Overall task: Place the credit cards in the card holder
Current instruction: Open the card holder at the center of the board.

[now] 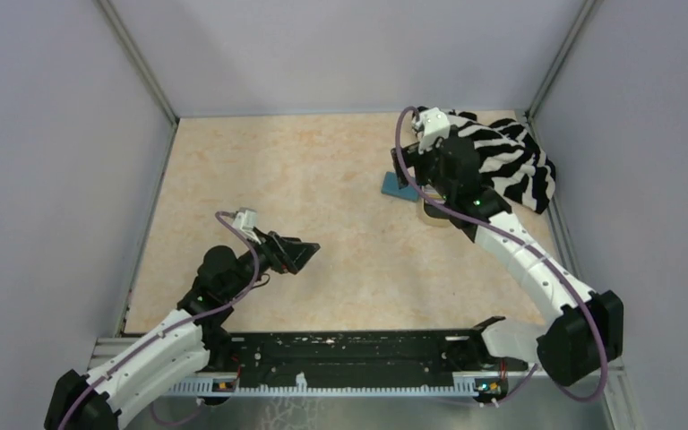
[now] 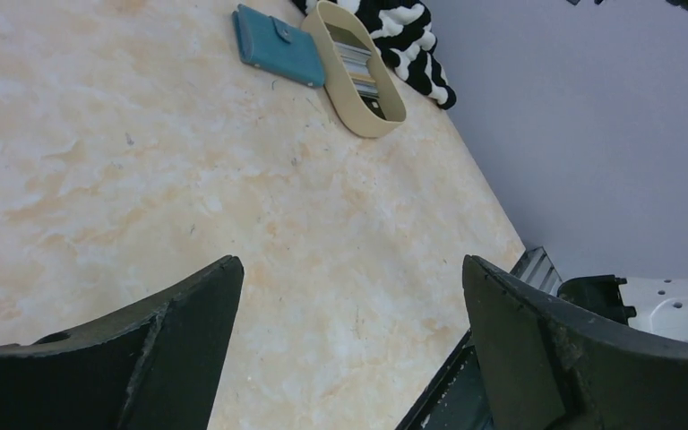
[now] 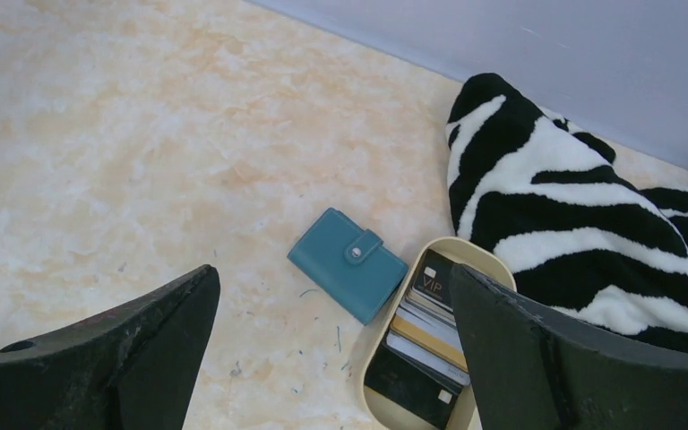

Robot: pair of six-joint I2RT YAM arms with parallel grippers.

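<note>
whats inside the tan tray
Overlapping cards fill the tray: black ones at both ends, a gold one in the middle. Each card covers part of the next, and the tray's floor is hidden.

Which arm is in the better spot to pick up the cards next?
Right. The right fingers hang open high above the table, near the credit cards in the tan tray, beside the card holder; the left fingers sit far off across the table.
</note>
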